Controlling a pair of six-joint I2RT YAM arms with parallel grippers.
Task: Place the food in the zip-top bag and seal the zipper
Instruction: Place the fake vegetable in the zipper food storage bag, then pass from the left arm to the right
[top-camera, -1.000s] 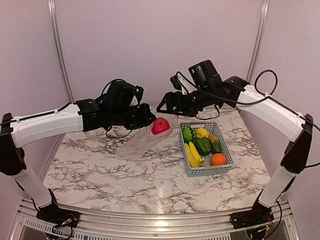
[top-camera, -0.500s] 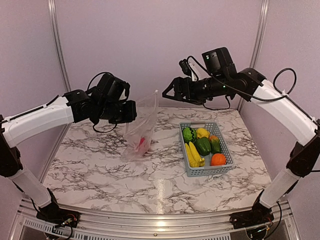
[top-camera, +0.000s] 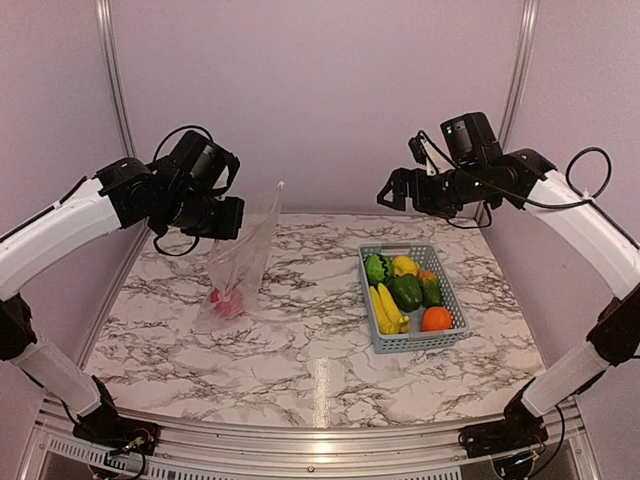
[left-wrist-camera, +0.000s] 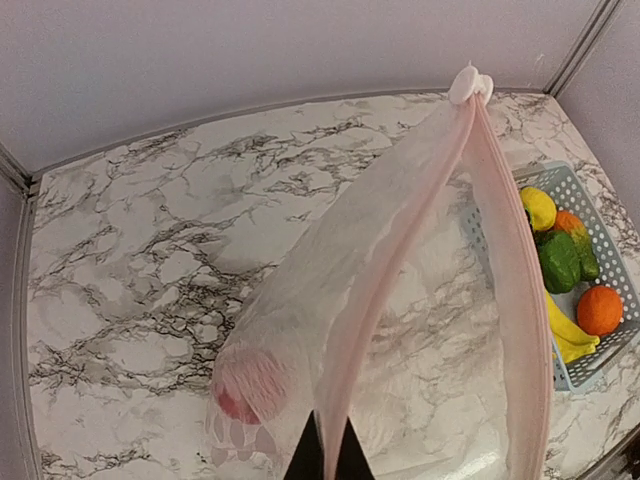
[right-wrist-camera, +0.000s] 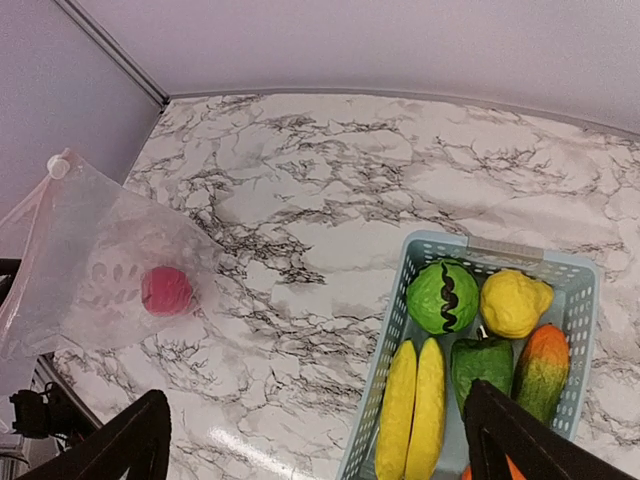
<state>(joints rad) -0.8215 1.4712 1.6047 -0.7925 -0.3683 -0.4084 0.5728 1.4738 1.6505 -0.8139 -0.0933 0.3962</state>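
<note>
The clear zip-top bag hangs tilted from my left gripper, its bottom resting on the table at the left. The left gripper is shut on the pinkish zipper strip at the bag's mouth edge. The red-pink ball lies at the bottom of the bag, and also shows in the left wrist view and the right wrist view. My right gripper is open and empty, high above the basket. The bananas, melon, yellow pepper and green pepper lie in the basket.
The grey-blue slotted basket stands on the marble table at the right with an orange at its near end. Pale walls with metal posts close the back and sides.
My left gripper has lifted the bag and carried it left. The red ball has slid from the mouth to the bag's bottom. My right arm has drawn back to the right.
</note>
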